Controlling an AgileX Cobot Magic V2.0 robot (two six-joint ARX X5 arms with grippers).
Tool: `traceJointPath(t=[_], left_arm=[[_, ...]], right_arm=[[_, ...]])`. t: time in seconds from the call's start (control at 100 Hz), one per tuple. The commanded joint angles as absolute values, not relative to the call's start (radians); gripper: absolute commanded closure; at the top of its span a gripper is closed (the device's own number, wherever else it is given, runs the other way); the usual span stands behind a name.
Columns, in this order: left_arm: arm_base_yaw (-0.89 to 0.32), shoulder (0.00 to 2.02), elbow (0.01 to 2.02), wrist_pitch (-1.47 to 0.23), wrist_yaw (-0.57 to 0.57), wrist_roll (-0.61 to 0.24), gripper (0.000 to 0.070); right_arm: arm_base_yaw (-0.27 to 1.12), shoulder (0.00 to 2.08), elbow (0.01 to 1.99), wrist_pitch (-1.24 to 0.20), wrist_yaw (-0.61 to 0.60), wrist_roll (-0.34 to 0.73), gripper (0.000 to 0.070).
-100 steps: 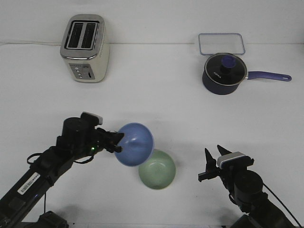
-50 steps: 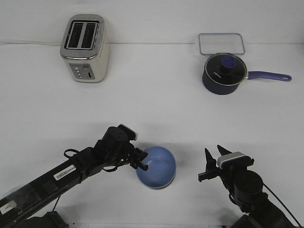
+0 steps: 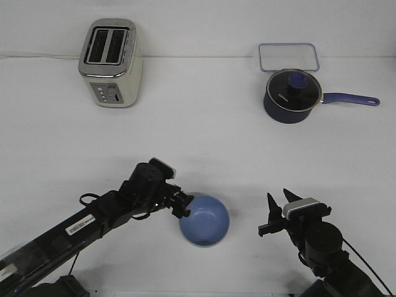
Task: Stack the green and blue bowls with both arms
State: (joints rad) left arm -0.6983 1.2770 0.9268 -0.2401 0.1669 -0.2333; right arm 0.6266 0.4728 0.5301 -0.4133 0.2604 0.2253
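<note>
White table [image 3: 204,130] with a few kitchen things on it.
A cream toaster [image 3: 111,63] stands at the far left; a clear shallow container [image 3: 289,57] lies far right, a dark blue lidded saucepan [image 3: 293,96] just in front of it. The blue bowl [image 3: 205,221] sits near the front edge.

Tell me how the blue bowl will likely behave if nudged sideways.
The blue bowl looks rigid and small, so probably light. Its round, smooth shape on the plain white table suggests sliding rather than tipping. The left gripper sits at its rim, so any nudge there might tilt it.
</note>
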Motion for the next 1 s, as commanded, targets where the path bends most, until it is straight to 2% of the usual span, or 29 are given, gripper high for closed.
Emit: traceJointPath(t=[0.0,0.08,0.13,0.18,0.21,0.27,0.32,0.47,0.75,0.99], left_arm=[[-0.675,1.233,0.944,-0.233,0.112,-0.200,0.0361],[-0.621,1.156,0.944,-0.240,0.020,-0.184,0.0365],[-0.585,1.104,0.944,-0.251,-0.047,-0.167,0.0395],[-0.550,1.049,0.944,-0.267,-0.115,-0.150,0.0486],[-0.527,1.011,0.944,-0.281,-0.154,-0.132,0.0565],[-0.490,0.952,0.944,-0.307,-0.194,-0.103,0.0700],[-0.453,0.894,0.943,-0.342,-0.217,-0.078,0.0685],[-0.384,0.723,0.868,-0.352,-0.236,-0.057,0.0685],[-0.337,0.295,0.510,-0.103,-0.239,-0.016,0.0686],[-0.328,0.181,0.489,-0.101,-0.239,-0.019,0.0685]], right_arm=[[0.633,0.479,0.530,-0.406,0.267,0.233,0.0401],[0.633,0.479,0.530,-0.406,0.271,0.227,0.0406],[0.633,0.479,0.530,-0.407,0.271,0.227,0.0417],[0.633,0.478,0.530,-0.410,0.271,0.227,0.0439],[0.633,0.476,0.530,-0.413,0.271,0.227,0.0465],[0.634,0.467,0.530,-0.416,0.271,0.224,0.0564],[0.634,0.451,0.530,-0.418,0.271,0.210,0.0700],[0.634,0.355,0.520,-0.420,0.322,0.204,0.0700],[0.634,0.130,0.454,-0.337,0.324,0.157,0.0700],[0.635,0.130,0.454,-0.337,0.340,0.159,0.0700]])
